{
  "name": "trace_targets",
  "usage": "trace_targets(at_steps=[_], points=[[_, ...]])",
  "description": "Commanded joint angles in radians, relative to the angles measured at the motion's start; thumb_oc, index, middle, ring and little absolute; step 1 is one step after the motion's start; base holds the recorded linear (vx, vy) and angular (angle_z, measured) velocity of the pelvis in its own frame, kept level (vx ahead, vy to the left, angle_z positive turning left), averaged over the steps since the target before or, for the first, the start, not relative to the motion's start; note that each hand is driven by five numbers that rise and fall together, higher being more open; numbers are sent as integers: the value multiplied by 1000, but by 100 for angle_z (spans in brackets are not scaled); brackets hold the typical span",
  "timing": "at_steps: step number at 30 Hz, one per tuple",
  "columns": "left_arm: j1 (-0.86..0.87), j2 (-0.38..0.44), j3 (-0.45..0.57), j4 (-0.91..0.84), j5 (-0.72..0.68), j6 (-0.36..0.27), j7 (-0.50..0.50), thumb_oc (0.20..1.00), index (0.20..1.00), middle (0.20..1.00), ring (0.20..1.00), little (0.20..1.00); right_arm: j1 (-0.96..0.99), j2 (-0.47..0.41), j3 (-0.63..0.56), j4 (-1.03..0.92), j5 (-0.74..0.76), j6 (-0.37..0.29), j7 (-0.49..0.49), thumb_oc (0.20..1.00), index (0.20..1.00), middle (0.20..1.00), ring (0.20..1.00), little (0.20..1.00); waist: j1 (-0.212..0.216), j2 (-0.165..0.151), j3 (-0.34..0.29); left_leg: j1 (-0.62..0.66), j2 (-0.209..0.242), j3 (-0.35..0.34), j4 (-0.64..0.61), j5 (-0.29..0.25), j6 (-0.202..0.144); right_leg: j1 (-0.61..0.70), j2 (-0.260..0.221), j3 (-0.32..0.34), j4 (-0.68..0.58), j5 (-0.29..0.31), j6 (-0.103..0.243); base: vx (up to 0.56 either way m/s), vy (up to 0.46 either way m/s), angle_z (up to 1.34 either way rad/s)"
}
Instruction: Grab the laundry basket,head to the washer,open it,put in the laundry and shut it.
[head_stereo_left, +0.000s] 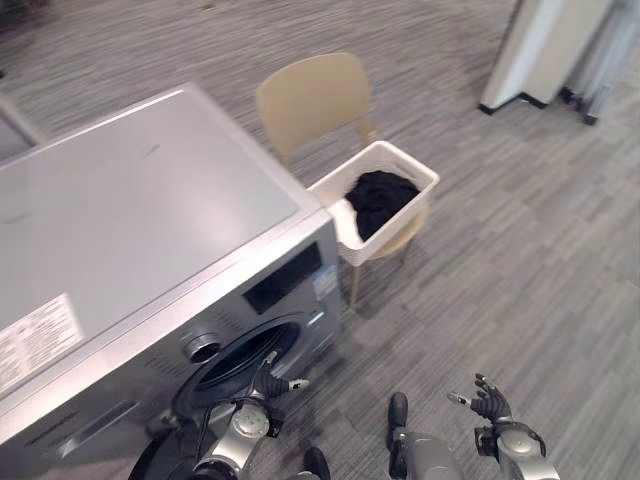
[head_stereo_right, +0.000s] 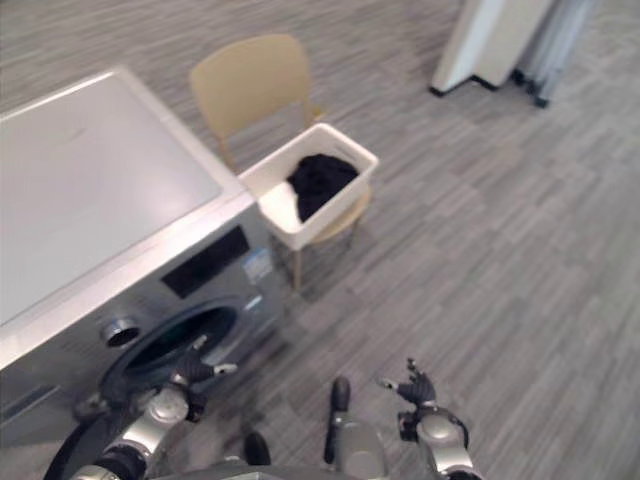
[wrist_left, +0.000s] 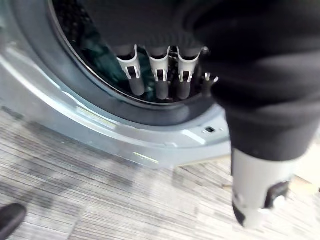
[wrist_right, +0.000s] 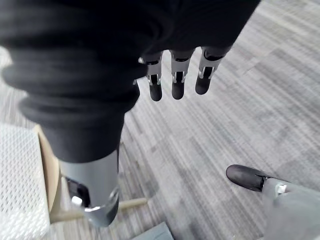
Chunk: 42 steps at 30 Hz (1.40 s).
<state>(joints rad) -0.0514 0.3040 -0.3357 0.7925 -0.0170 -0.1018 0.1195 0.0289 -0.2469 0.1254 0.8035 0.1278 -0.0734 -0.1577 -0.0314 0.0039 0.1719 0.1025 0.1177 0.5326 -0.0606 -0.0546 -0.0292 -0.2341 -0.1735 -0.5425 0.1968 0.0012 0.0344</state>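
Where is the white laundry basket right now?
The laundry basket sits on the beige chair, just right of the washer, with dark laundry inside it.

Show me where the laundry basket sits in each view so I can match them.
Left eye view: laundry basket right of centre, on the chair beside the washer.
Right eye view: centre, upper half.
Left wrist view: not seen.
Right wrist view: white mesh wall at one corner.
Shared landmark: the chair.

Smooth brushed-metal washer (head_stereo_left: 150, 230), white perforated plastic laundry basket (head_stereo_left: 395, 160), dark cloth laundry (head_stereo_left: 380, 195).
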Motion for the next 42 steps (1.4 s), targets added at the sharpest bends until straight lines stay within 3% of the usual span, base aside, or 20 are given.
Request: trace_targets(at_steps=[1, 3, 4, 6, 7, 10, 13, 18, 22, 24, 26, 27, 29, 30, 31, 33, 35, 37, 39, 42], points=[[-31, -12, 13, -1, 39, -14, 12, 1000, 1000, 1000, 1000, 1000, 0, -51, -13, -64, 2, -27, -26, 1000, 1000, 1000, 1000, 1000, -2, 4, 30, -55, -34, -176, 68, -67, 8, 106, 16, 122, -130, -42, 98, 98, -128, -194], [-24, -21, 20, 19, 38, -16, 12, 1000, 1000, 1000, 1000, 1000, 22, -56, -11, -82, 3, -24, -22, 1000, 1000, 1000, 1000, 1000, -22, 12, 25, -37, -14, -138, 112, -92, -2, 103, 21, 162, -131, -50, 91, 185, -226, -51], [-21, -36, 21, 24, 30, -27, 2, 1000, 1000, 1000, 1000, 1000, 47, -74, -17, -105, -1, -26, -17, 1000, 1000, 1000, 1000, 1000, -27, 17, 40, -64, 33, -130, 259, -117, -9, 134, 43, 195, -143, -63, 71, 163, -243, -52], [-22, -47, 21, 26, 19, -31, -1, 1000, 1000, 1000, 1000, 1000, 49, -85, -16, -104, -3, -24, -14, 1000, 1000, 1000, 1000, 1000, -25, 20, 57, -93, 63, -141, 347, -104, -12, 152, 57, 210, -149, -70, 56, 86, -203, -62], [-29, -58, 18, 28, 1, -36, -3, 1000, 1000, 1000, 1000, 1000, 34, -104, -11, -91, -4, -21, -16, 1000, 1000, 1000, 1000, 1000, -5, 26, 89, -156, 77, -225, 473, -43, -33, 175, 88, 235, -153, -87, 23, 50, -183, -59], [-37, -66, 2, 29, -5, -36, -3, 1000, 1000, 1000, 1000, 1000, 36, -110, -8, -101, 1, -21, -14, 1000, 1000, 1000, 1000, 1000, 4, 22, 106, -220, 33, -319, 506, -56, -31, 195, 102, 258, -162, -104, 12, 87, -124, -60], [-44, -79, -15, 25, -3, -27, 12, 1000, 1000, 1000, 1000, 1000, 32, -109, 1, -120, 11, -28, -16, 1000, 1000, 1000, 1000, 1000, 17, 9, 115, -291, -56, -382, 405, -63, -13, 209, 102, 289, -184, -107, 21, 163, -38, -24], [-47, -81, -18, 22, 2, -17, 25, 1000, 1000, 1000, 1000, 1000, 12, -114, 16, -90, 10, -32, -33, 1000, 1000, 1000, 1000, 1000, 63, 52, 120, -388, -122, -451, 105, 124, -39, 278, 179, 333, -200, -160, 20, 292, 9, -31], [-22, -79, -3, 15, 7, -15, 25, 1000, 1000, 1000, 1000, 1000, 16, -116, 6, -83, 2, -28, -41, 1000, 1000, 1000, 1000, 1000, 85, 54, 114, -435, -118, -333, 37, 160, -39, 362, 194, 350, -193, -220, 19, 384, 62, -14], [-5, -80, 13, 20, 2, -16, 23, 1000, 1000, 1000, 1000, 1000, 24, -104, 17, -81, -11, -25, -24, 1000, 1000, 1000, 1000, 1000, 96, 56, 92, -393, -109, -327, 13, 202, -17, 390, 202, 360, -189, -231, 27, 442, 120, -12], [6, -80, 21, 20, -1, -18, 26, 1000, 1000, 1000, 1000, 1000, 21, -99, 25, -77, -21, -25, -21, 1000, 1000, 1000, 1000, 1000, 103, 44, 80, -397, -112, -331, 42, 197, -9, 404, 191, 364, -186, -235, 32, 349, 78, -15], [12, -66, 28, 20, -4, -21, 28, 1000, 1000, 1000, 1000, 1000, 14, -83, 32, -60, -22, -24, -13, 1000, 1000, 1000, 1000, 1000, 123, 7, 63, -391, -118, -331, 85, 171, 8, 417, 157, 358, -165, -245, 49, 384, 62, -20], [22, -48, 45, 3, -21, -20, 29, 1000, 1000, 1000, 1000, 1000, 2, -77, 41, -56, -30, -24, -8, 1000, 1000, 1000, 1000, 1000, 151, -21, 41, -371, -126, -337, 113, 132, 31, 395, 125, 348, -62, -234, 76, 421, 96, 1], [24, -38, 50, -3, -24, -20, 30, 1000, 1000, 1000, 1000, 1000, -4, -77, 44, -58, -35, -25, -3, 1000, 1000, 1000, 1000, 1000, 157, -31, 44, -352, -136, -344, 119, 113, 45, 370, 104, 339, 32, -205, 97, 348, 150, 30], [27, -21, 63, -11, -29, -18, 33, 1000, 1000, 1000, 1000, 1000, -24, -79, 47, -52, -44, -21, 2, 1000, 1000, 1000, 1000, 1000, 163, -37, 52, -307, -153, -358, 123, 75, 75, 312, 69, 328, 195, -124, 139, 226, 118, 27], [26, -13, 67, -9, -34, -19, 40, 1000, 1000, 1000, 1000, 1000, -35, -78, 51, -56, -43, -24, 1, 1000, 1000, 1000, 1000, 1000, 161, -31, 60, -273, -156, -383, 115, 63, 86, 252, 65, 330, 286, -80, 143, 212, 35, 24], [22, -11, 69, -11, -36, -21, 50, 1000, 1000, 1000, 1000, 1000, -45, -84, 53, -63, -46, -26, 2, 1000, 1000, 1000, 1000, 1000, 148, -5, 72, -222, -153, -437, 90, 56, 89, 150, 84, 334, 337, -119, 114, 233, -47, 83], [16, -13, 67, -10, -40, -25, 54, 1000, 1000, 1000, 1000, 1000, -54, -92, 55, -69, -41, -27, 3, 1000, 1000, 1000, 1000, 1000, 129, 10, 86, -198, -157, -490, 81, 57, 78, 116, 102, 340, 230, -165, 88, 189, -129, 93], [13, -15, 60, -4, -31, -28, 54, 1000, 1000, 1000, 1000, 1000, -54, -103, 59, -76, -28, -32, 3, 1000, 1000, 1000, 1000, 1000, 106, 16, 92, -186, -171, -560, 83, 54, 71, 78, 149, 429, 102, -158, 70, 200, -184, 147], [-7, -29, 41, 27, -13, -22, 41, 1000, 1000, 1000, 1000, 1000, -52, -116, 60, -68, -19, -28, -1, 1000, 1000, 1000, 1000, 1000, 73, 9, 98, -186, -217, -687, 107, 40, 54, 46, 219, 694, -37, -104, 74, 169, -232, 151]])
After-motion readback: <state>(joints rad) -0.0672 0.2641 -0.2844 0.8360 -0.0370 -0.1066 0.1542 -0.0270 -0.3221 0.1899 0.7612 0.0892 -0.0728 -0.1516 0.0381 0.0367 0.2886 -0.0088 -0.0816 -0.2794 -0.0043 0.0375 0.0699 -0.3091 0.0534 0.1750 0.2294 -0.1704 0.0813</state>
